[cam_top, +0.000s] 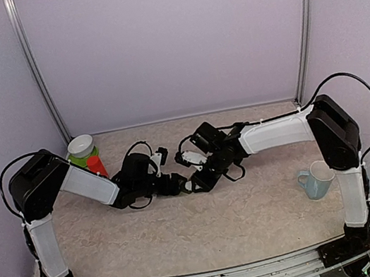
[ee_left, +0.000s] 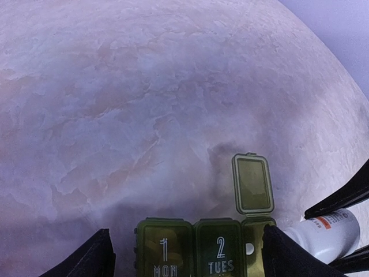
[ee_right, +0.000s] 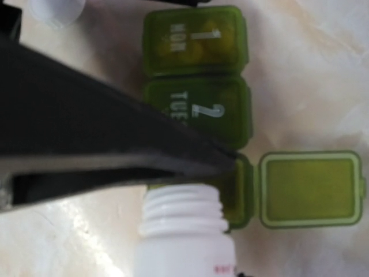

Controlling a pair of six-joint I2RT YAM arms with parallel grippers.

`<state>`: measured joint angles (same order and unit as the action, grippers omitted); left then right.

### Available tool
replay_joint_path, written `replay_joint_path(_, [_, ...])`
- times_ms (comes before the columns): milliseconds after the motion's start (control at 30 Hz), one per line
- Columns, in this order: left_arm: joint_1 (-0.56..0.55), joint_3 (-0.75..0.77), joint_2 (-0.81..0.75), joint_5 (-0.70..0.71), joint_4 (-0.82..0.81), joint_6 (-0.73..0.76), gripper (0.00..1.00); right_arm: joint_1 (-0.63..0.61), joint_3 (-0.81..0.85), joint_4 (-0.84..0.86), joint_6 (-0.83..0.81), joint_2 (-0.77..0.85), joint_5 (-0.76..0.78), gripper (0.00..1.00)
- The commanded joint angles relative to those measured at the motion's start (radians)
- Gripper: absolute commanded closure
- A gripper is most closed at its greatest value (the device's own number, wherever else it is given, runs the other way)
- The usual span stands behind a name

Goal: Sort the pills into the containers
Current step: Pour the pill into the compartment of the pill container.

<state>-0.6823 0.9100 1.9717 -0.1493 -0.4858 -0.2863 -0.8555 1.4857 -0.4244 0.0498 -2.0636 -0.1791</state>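
The containers are translucent green plastic, smooth with a mild sheen, their marks printed in matt white. The white bottle is smooth opaque plastic with a ridged, threaded neck. The table has a pale marbled, stone-look top with a soft satin finish, the fingers of the left gripper are matt black plastic, the mug looks like glossy glazed ceramic, and the frame rail is bare brushed metal.
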Motion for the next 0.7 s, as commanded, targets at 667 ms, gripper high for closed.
replay_joint_path(667, [-0.008,0.028,0.021,-0.003,0.002,0.016,0.14,-0.008,0.114,-0.128,0.007,-0.036,-0.001,0.93])
